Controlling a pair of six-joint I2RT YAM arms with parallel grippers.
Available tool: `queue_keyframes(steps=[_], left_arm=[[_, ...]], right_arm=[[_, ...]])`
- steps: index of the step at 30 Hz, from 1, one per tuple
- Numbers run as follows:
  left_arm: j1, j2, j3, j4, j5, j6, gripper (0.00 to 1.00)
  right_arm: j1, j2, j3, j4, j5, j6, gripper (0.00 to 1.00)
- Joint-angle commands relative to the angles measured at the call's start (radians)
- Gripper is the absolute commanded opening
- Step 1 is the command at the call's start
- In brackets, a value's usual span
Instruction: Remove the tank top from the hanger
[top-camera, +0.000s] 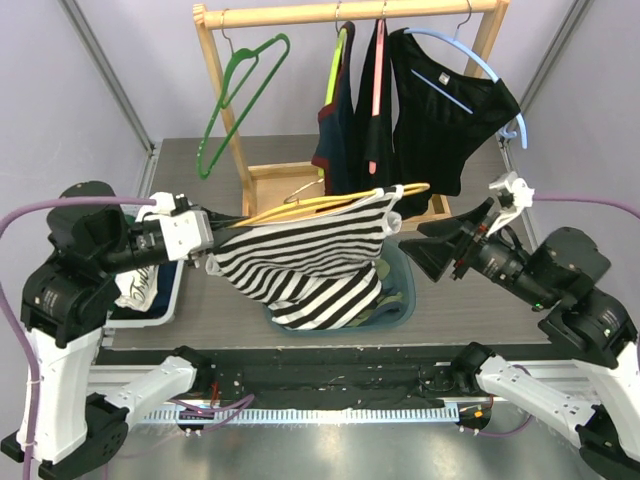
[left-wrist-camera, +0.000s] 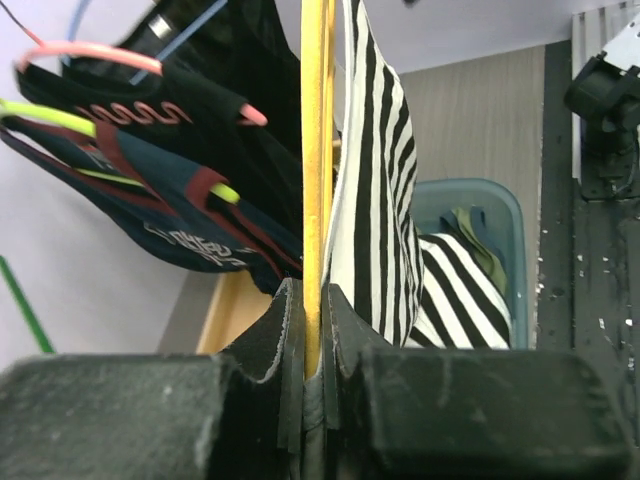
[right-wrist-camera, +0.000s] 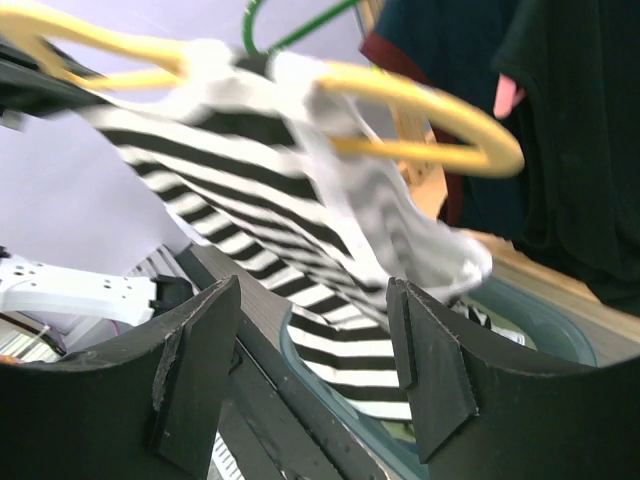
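Two states: left end effector (left-wrist-camera: 312, 300) pinches yellow hanger (left-wrist-camera: 314, 150) bearing tank top (left-wrist-camera: 375, 200), right end effector (right-wrist-camera: 312, 295) spread wide

The left arm (top-camera: 70, 300) and right arm (top-camera: 570, 290) are both made of rounded matte black joint housings joined by glossy white link shells. A thin purple cable (top-camera: 60, 205) arcs off the left arm's upper housing, and a matching purple cable (top-camera: 590, 200) runs from the right. Each wrist carries a small white plastic bracket (top-camera: 180, 225). The left jaws are dull black, dust-speckled, with layered rubbery inner pads. The right jaws are flat, angular black plates with scuffed pale edges.
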Motion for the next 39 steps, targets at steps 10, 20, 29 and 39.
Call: queue_keyframes(steps=[10, 20, 29, 39], left_arm=[[0.006, -0.021, -0.067, 0.086, 0.047, -0.055, 0.0], [0.008, -0.024, -0.059, 0.085, 0.069, -0.069, 0.0], [0.009, -0.024, -0.052, 0.074, 0.084, -0.078, 0.0], [0.014, -0.021, -0.044, 0.073, 0.099, -0.09, 0.0]], right_arm=[[-0.001, 0.037, 0.019, 0.181, -0.091, 0.026, 0.63], [-0.001, 0.061, 0.002, 0.215, -0.048, 0.01, 0.62], [-0.001, 0.083, -0.022, 0.264, -0.034, 0.005, 0.57], [-0.003, 0.127, -0.022, 0.35, -0.085, 0.033, 0.36]])
